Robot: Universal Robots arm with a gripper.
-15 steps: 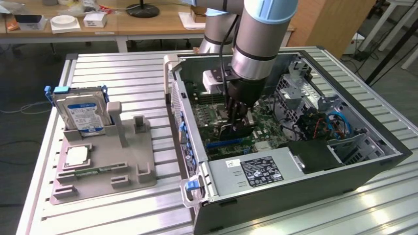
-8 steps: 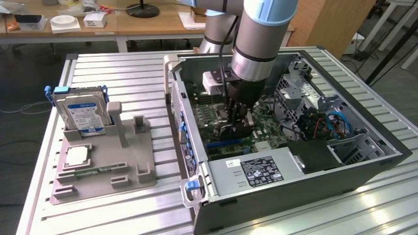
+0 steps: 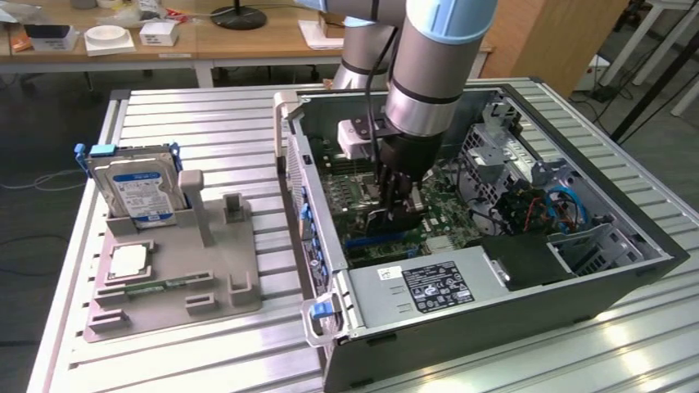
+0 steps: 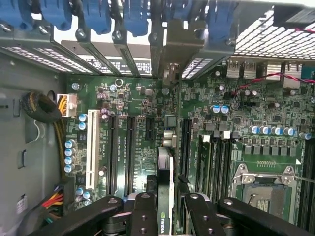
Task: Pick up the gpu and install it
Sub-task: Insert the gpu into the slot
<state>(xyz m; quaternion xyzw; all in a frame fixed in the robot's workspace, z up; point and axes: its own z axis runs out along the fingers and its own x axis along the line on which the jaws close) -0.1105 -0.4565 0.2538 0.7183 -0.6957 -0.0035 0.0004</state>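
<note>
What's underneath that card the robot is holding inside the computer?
Under the gpu, clamped in the gripper, lies the green motherboard with long black expansion slots. The strip directly beneath is hidden by the card itself.

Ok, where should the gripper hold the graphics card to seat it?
By its upper long edge, from above, fingers on the two flat faces. The graphics card stands on edge over the motherboard, thin side up, and the gripper grips it just so.

Bright daylight, glare on the ribbed table [image 3: 647, 334], shadowed computer case [image 3: 459, 340]
</note>
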